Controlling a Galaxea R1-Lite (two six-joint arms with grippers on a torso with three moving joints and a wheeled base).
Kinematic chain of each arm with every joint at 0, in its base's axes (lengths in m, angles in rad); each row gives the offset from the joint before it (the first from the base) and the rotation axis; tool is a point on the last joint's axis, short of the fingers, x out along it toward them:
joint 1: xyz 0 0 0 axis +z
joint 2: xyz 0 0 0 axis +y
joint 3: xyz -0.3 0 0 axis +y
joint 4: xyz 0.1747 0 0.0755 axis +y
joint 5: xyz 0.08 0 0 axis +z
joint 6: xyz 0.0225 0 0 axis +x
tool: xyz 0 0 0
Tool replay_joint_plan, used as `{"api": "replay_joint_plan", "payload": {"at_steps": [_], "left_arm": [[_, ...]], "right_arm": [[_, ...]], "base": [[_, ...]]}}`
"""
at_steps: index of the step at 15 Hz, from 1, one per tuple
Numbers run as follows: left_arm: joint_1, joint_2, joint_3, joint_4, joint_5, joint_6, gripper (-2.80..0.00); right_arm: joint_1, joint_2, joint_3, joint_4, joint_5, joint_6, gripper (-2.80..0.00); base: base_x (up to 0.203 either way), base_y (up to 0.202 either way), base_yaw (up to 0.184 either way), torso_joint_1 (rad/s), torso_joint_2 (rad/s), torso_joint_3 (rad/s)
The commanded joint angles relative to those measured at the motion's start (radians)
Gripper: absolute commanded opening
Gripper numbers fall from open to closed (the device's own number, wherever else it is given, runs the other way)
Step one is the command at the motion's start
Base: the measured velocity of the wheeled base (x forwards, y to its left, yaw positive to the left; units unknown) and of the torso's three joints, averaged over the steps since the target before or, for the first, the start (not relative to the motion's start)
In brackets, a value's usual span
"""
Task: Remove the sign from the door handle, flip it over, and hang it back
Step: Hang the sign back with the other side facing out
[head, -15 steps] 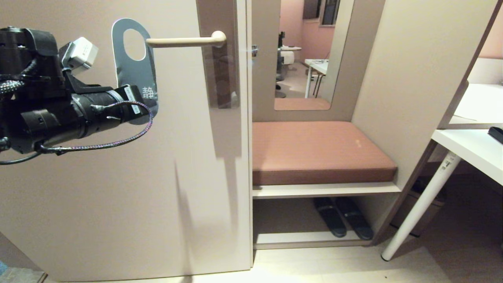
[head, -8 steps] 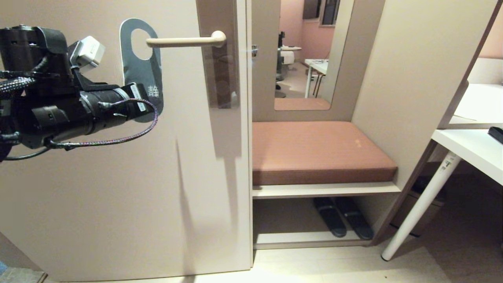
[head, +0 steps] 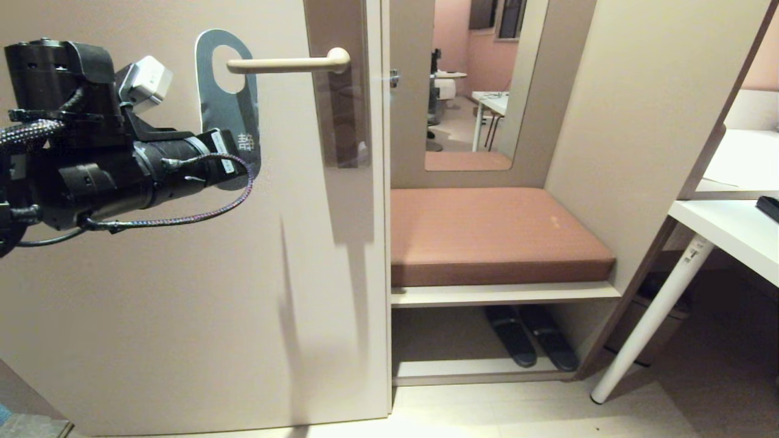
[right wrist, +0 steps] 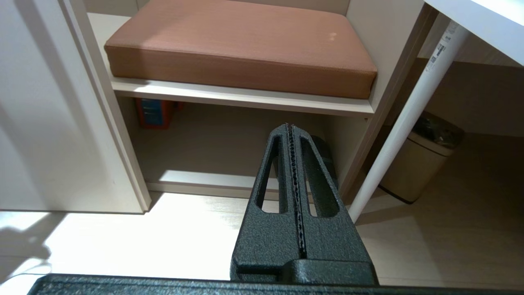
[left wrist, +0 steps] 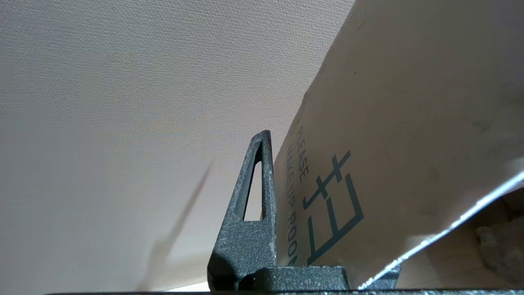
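The sign [head: 230,118] shows its blue-grey side in the head view, upright just left of the door handle [head: 286,62]. The handle's free end overlaps the sign's round hole, and the lever crosses in front of the sign's right rim. My left gripper [head: 236,157] is shut on the sign's lower end, close to the beige door [head: 182,292]. In the left wrist view the sign [left wrist: 389,143] shows its white "MAKE UP ROOM" side, pinched at my left gripper [left wrist: 273,141]; one finger is hidden behind the card. My right gripper [right wrist: 290,126] is shut and empty, hanging low over the floor.
Right of the door stands a bench with a brown cushion [head: 493,231], dark slippers [head: 529,337] on the shelf below and a mirror [head: 481,79] above. A white desk leg [head: 651,316] and a bin [right wrist: 421,159] stand at the far right.
My left gripper has carried the sign to the right, towards the door handle. The sign's hole, which stood left of the handle's free end, now overlaps it.
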Motion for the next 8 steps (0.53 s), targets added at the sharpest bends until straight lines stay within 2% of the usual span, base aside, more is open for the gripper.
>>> {"api": "replay_joint_plan", "payload": {"at_steps": [1, 8], "left_arm": [[-0.011, -0.001, -0.001, 0.0, 0.003, -0.001, -2.8], [-0.06, 0.012, 0.0, -0.001, 0.044, 0.004, -2.8]], "right_arm": [[0.0, 0.001, 0.0, 0.0, 0.001, -0.001, -2.8], [0.0, 0.001, 0.0, 0.0, 0.001, -0.001, -2.8]], "base": [[0.0, 0.0, 0.0, 0.0, 0.0, 0.0], [0.0, 0.0, 0.0, 0.0, 0.0, 0.0]]}}
